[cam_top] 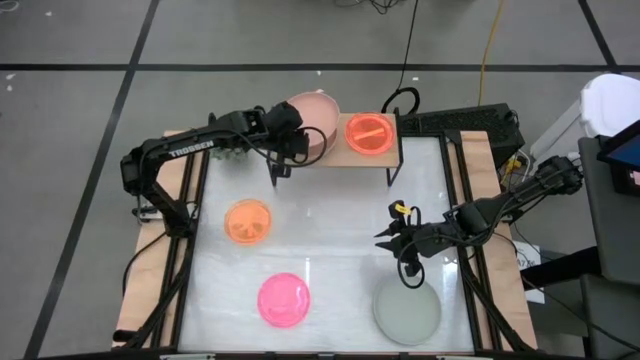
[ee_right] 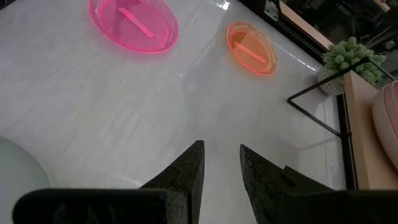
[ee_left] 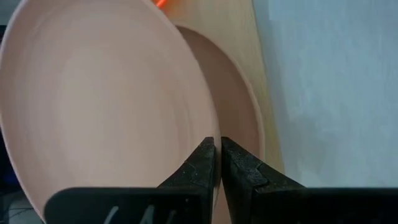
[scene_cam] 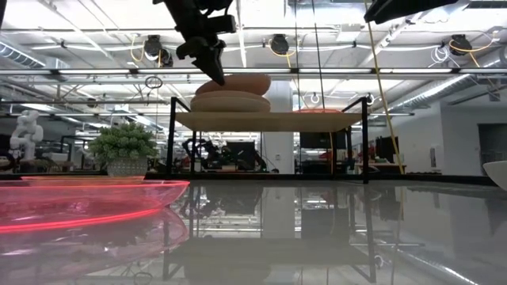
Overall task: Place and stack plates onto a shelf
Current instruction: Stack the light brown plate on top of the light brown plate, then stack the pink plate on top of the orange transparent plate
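On the left end of the light-wood shelf (cam_top: 338,152) a dusty pink plate (cam_top: 320,110) lies tilted on a beige plate (ee_left: 239,106). My left gripper (cam_top: 288,140) is shut on the pink plate's rim at the shelf's left end. An orange plate (cam_top: 370,132) lies flat on the shelf's right end. On the table lie a second orange plate (cam_top: 247,222), a magenta plate (cam_top: 284,299) and a grey-green plate (cam_top: 407,310). My right gripper (cam_top: 396,240) hangs open above the table's right half, just beyond the grey-green plate, with nothing between its fingers (ee_right: 186,168). My left gripper pinches the pink plate's rim (ee_left: 210,127) between its two fingers, one on the hollow upper face and one on the underside. The fingers slant down at it from the table's left. The plate is tilted and leans on the beige plate beneath it.
A small potted plant (scene_cam: 123,146) stands beside the shelf's left legs. The shelf's thin black legs (scene_cam: 365,142) stand on the table's far part. The middle of the table between the loose plates is free room.
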Controlling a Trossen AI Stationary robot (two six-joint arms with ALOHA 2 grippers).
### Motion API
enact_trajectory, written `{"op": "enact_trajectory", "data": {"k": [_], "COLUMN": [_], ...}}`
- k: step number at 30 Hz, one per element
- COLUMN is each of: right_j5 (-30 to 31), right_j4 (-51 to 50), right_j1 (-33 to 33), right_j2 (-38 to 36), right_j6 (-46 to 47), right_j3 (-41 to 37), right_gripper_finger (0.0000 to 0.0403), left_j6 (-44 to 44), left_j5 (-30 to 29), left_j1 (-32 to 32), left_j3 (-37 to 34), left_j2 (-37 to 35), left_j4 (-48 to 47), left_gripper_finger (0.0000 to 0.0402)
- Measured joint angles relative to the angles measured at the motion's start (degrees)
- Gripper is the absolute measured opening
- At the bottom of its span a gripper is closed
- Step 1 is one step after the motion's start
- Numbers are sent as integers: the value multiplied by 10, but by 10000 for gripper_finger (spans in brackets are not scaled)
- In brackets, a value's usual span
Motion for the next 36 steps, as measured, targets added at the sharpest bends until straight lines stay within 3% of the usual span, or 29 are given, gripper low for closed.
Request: {"op": "enact_trajectory", "data": {"k": [11,18,27,36], "right_j5": [0,0,0,0], "right_j4": [0,0,0,1], "right_j1": [0,0,0,0], "right_j2": [0,0,0,0], "right_j6": [1,1,1,1], "right_j3": [0,0,0,0], "right_gripper_finger": [89,89,89,89], "left_j6": [-17,-21,-40,-83], "left_j5": [6,7,7,2], "left_j1": [0,0,0,-19], "left_j3": [0,0,0,0], "left_j2": [0,0,0,0], "left_j4": [0,0,0,11], "left_gripper_finger": [31,81,102,151]}}
